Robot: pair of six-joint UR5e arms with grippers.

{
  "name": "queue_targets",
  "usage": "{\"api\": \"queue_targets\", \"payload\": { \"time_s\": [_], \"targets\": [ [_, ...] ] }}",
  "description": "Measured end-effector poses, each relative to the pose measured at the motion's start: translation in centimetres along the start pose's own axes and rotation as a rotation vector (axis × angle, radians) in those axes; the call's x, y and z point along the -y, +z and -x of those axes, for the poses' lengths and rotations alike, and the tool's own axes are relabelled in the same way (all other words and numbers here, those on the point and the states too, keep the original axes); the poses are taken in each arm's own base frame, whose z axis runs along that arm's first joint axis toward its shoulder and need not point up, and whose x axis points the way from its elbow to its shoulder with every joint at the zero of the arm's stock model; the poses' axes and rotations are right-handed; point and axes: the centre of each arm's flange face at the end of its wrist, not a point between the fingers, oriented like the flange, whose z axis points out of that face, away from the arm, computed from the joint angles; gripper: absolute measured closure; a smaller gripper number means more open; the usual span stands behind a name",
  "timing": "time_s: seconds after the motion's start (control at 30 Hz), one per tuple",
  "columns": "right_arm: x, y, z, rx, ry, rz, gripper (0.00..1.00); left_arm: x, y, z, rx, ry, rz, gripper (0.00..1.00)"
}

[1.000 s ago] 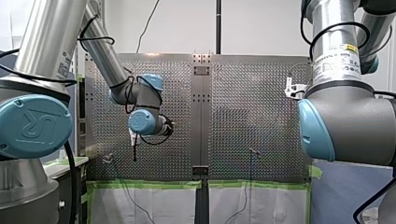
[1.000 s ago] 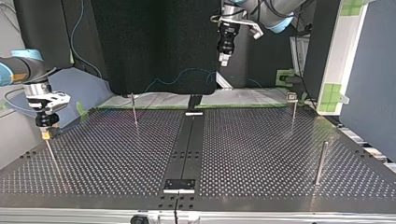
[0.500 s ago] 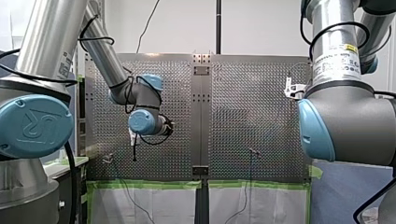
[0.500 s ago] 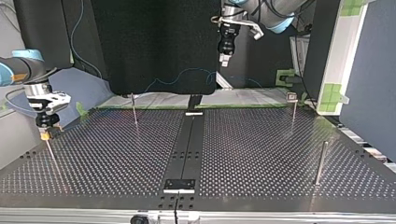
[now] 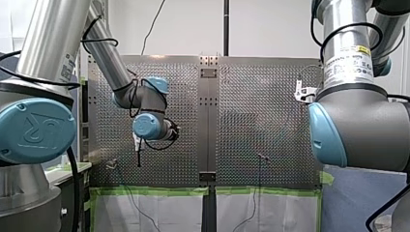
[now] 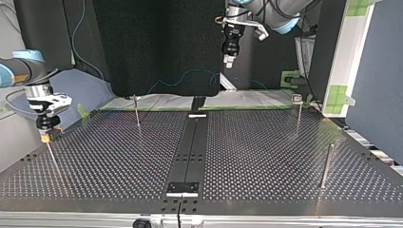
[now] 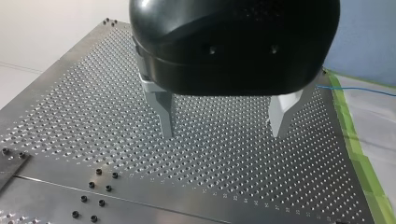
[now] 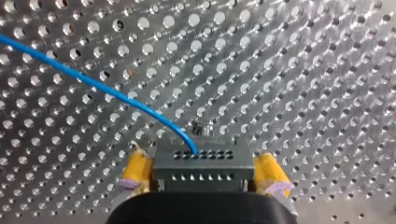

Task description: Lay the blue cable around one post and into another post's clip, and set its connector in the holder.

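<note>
- Holding the dark connector (image 8: 201,163) tight between its yellow pads (image 8: 135,170), my right gripper (image 8: 203,181) is closed on the connector's two short sides.
- The blue cable (image 8: 93,84) leaves the connector's face away from the gripper and curves off over the perforated table (image 8: 303,70), raised clear of the plate.
- In the top view my right gripper (image 6: 46,136) hangs well to the left of the black centre rail (image 6: 190,147), near the table's side edge, with a thin post (image 6: 53,159) just below its tip.
- My left gripper (image 7: 224,126) stands wide open with nothing between its metal fingers (image 7: 166,116), pointing down at bare plate.
- In the top view my left gripper (image 6: 229,59) is high over the rail's far end, slightly right of it, well above the table.
- Three more posts stand on the table: one (image 6: 137,111) left of the rail near its far end, one (image 6: 298,111) right of it at the same depth, and a thicker one (image 6: 326,166) further right, toward the rail's near end.
</note>
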Motion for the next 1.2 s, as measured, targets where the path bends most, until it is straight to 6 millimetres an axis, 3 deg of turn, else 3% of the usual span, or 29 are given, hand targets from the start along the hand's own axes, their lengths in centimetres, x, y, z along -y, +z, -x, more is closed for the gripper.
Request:
{"api": "queue_targets", "payload": {
  "time_s": [1.2],
  "targets": [
    [-2.4, -0.7, 0.1, 0.018, 0.013, 0.219, 0.00, -0.1, 0.0, 0.0, -0.001, 0.000, 0.003, 0.00]
  ]
}}
